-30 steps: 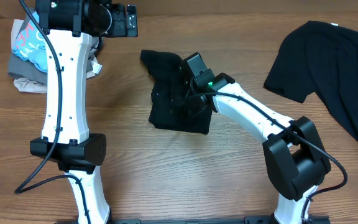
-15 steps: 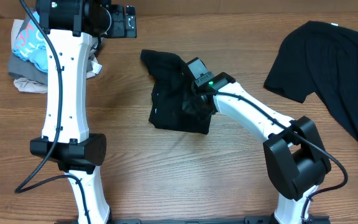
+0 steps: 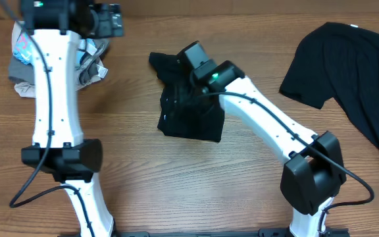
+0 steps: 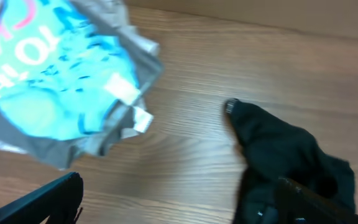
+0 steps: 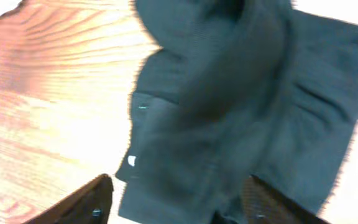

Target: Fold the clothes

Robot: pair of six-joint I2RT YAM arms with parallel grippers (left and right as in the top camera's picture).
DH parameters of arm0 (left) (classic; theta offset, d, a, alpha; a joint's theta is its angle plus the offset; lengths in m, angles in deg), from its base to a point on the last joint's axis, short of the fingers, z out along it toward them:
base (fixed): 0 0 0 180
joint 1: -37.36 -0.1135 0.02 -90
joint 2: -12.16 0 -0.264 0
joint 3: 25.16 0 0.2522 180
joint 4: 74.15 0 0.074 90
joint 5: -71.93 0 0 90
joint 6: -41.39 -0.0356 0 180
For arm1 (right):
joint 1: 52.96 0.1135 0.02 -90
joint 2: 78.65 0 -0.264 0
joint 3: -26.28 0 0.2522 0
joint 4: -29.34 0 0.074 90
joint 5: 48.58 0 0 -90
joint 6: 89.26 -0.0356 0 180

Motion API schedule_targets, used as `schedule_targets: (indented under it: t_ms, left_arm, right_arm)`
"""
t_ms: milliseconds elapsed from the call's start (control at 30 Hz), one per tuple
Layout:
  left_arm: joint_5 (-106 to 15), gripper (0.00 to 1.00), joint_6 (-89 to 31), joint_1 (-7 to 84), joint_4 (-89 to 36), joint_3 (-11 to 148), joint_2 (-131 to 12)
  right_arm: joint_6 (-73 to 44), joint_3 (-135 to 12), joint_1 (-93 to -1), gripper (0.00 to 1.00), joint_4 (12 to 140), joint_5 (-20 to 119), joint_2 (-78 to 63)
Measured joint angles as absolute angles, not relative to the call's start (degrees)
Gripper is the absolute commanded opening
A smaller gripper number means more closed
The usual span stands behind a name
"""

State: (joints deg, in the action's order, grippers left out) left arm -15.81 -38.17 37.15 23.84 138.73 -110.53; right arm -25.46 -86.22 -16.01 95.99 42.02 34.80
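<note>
**Figure.** A black shirt [image 3: 191,112] is lying partly folded at the middle of the table [image 3: 137,178], with a bunched ridge running across its top layer and one corner trailing toward the far left. The right gripper [image 5: 179,208] is hovering over this shirt with its jaws standing apart and nothing between them. The fingertips are not touching the cloth. The left gripper [image 4: 179,205] is hanging near the far left corner, jaws spread wide and empty, just beside the bundle [image 4: 55,81] of light-blue printed, grey and beige cloth. A second black shirt [image 3: 354,72] is lying spread out at the far right, well apart from both arms. All the pieces are looking thin, limp and light, so they are likely to sag and wrinkle when lifted and to drag on the wood, with no risk of breakage. The best hold is judged to be a pinch at a hem, corner or fold edge, taking every layer there rather than mid-panel.
</note>
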Motion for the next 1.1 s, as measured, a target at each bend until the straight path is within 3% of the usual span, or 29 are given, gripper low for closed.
schedule_targets:
  t_ms: [167,267,367,500,700,1100]
  left_arm:
    - [-16.55,1.00,-38.00,31.71,24.10,138.73,-110.53]
    - [-16.57,1.00,-38.00,30.82,24.54,138.73,-110.53]
    - [-16.99,1.00,-38.00,30.90,24.56,138.73,-110.53]
    - [-17.19,1.00,-38.00,30.99,24.78,138.73,-110.53]
    - [-17.23,1.00,-38.00,30.99,25.17,138.73,-110.53]
    - [-17.23,1.00,-38.02,30.99,25.17,138.47,-110.53]
  right_arm:
    - [-24.69,-86.39,-13.50,0.93,92.36,42.04,39.00]
    - [-24.78,-86.39,-12.95,0.93,91.18,42.02,42.15]
    - [-25.22,-86.39,-12.84,0.82,91.22,40.73,44.40]
    - [-28.58,-86.39,-12.84,0.56,94.19,35.13,44.64]
    - [-30.94,-86.41,-13.45,0.04,98.30,29.67,44.64]
    - [-33.35,-91.55,-20.49,0.07,114.11,32.07,44.33]
